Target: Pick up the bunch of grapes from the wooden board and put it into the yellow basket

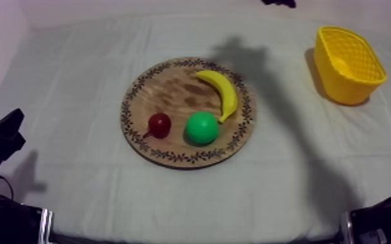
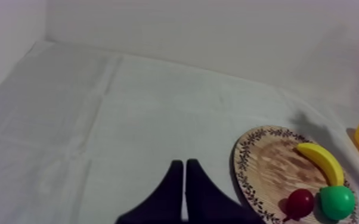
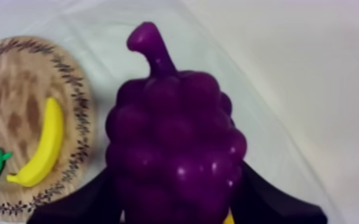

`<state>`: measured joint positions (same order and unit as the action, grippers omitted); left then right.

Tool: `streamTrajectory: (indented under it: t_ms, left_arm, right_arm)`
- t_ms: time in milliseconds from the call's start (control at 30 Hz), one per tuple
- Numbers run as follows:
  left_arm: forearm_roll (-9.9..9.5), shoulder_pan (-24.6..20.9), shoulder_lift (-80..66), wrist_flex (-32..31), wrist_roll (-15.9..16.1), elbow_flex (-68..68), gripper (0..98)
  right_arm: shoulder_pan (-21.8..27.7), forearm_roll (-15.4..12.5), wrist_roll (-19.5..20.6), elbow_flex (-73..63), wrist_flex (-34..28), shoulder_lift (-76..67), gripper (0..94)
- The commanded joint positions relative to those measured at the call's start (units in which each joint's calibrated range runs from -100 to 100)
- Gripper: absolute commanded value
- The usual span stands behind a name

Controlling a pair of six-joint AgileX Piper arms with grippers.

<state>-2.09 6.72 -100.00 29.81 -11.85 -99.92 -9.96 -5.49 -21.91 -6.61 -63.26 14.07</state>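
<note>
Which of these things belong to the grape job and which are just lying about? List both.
Job in hand: bunch of grapes, held in the right gripper; yellow basket, its goal; wooden board, the pick-up spot.
Lying about: banana, pear and small red fruit, all on the board; left gripper, shut on nothing, beside the board.

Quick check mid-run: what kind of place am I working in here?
Probably a robot test bench rather than a kitchen: a cloth-covered table, a toy banana lying on a wooden board, and a yellow basket set nearby.
</note>
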Motion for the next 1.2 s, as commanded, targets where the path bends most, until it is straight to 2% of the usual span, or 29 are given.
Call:
streamTrajectory:
  t_ms: [0, 167, 667, 867, 1167]
  left_arm:
    - [0.02, -0.03, 0.00, 0.01, 0.01, 0.03, 0.1]
    - [0.02, -0.03, 0.00, 0.01, 0.01, 0.03, 0.1]
    - [0.02, -0.03, 0.00, 0.01, 0.01, 0.03, 0.1]
    - [0.02, -0.03, 0.00, 0.01, 0.01, 0.03, 0.1]
    - [0.02, -0.03, 0.00, 0.01, 0.01, 0.03, 0.1]
  right_arm:
    - [2.39, 0.56, 2.00, 1.34, 1.25, -1.75, 30.1]
    - [7.15, 1.42, 4.67, 3.28, 3.40, -4.18, 29.8]
    - [17.73, 2.91, 7.78, 7.36, 6.81, -5.73, 29.5]
    - [20.00, 3.24, 8.78, 10.85, 8.81, -4.33, 29.3]
    - [20.73, 3.92, 8.88, 15.53, 11.00, -0.75, 29.0]
